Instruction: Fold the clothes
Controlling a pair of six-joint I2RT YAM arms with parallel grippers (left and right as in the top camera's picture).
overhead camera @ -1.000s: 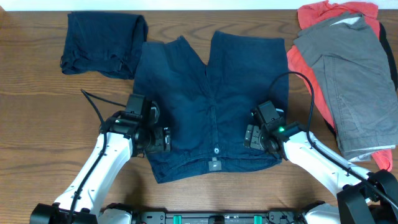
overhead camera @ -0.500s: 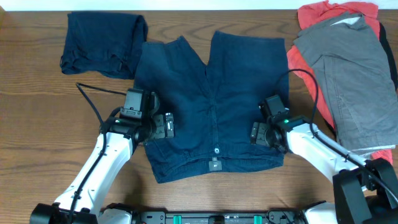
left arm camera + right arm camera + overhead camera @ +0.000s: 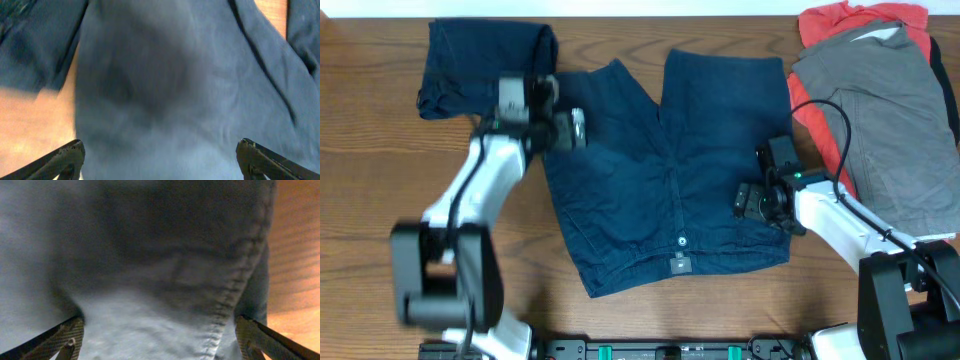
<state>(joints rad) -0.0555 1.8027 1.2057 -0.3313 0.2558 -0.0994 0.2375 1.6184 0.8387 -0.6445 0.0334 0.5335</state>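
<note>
Navy shorts lie spread flat on the wooden table, with the waistband toward the near edge and both legs pointing away. We see a pincer over each side of them.

Our left pincer sits at the outer edge of the leg on its side and is blurred in the overhead view. In its wrist view the two fingertips stand far apart at the lower corners, jaws wide, with nothing held between them. The shorts' cloth fills the frame ahead of it. A strip of bare wood lies to its left, with more dark cloth beyond that.

Our right pincer is over the opposite side of the shorts, just inside the side seam and near the waistband. Its fingertips are also spread wide. The cloth bulges up between them and a stitched seam runs down toward the right finger, but we see neither finger closing on it. Bare table shows to the right of that seam.

Beyond the left pincer and to its left, a folded navy garment rests near the far edge, close to the shorts; we cannot tell whether the two touch. Off to the right of the right pincer, grey shorts lie on top of a red garment. A black cable arcs above the right pincer, over the edge of the navy shorts.
</note>
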